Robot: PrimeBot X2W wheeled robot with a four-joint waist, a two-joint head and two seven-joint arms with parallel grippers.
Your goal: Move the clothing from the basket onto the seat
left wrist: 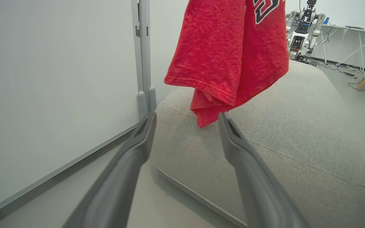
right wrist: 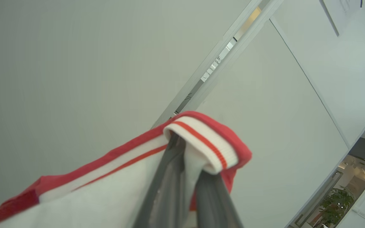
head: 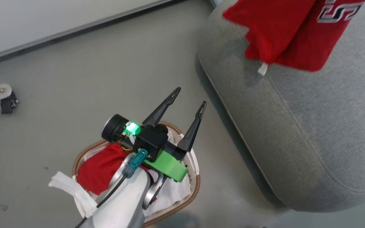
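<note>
right gripper (right wrist: 187,158): clenched on the white band with the red stripe at the edge of the red garment (right wrist: 201,139). I pinch at the edge so the rest hangs loose.
red garment (head: 284,34): it hangs over the seat (head: 312,126), lettering side facing out. In the left wrist view its lowest corner is close to the cushion, and I cannot tell if it touches.
left gripper (head: 191,97): released, fingers spread, nothing between them. It hovers above the basket (head: 196,186) and points toward the seat. My guess is that it is parked there for the next pick.
basket: on the floor (head: 74,79), near the seat's rounded corner and partly under my left arm.
red clothing in the basket (head: 98,171): one bunched piece lying on the white liner (head: 176,190).
step: drop-off of the held piece, so I judge the task partly done.
next: lower the garment well in from the edge, then let go. The rounded corner could let the fabric slide off.
</note>
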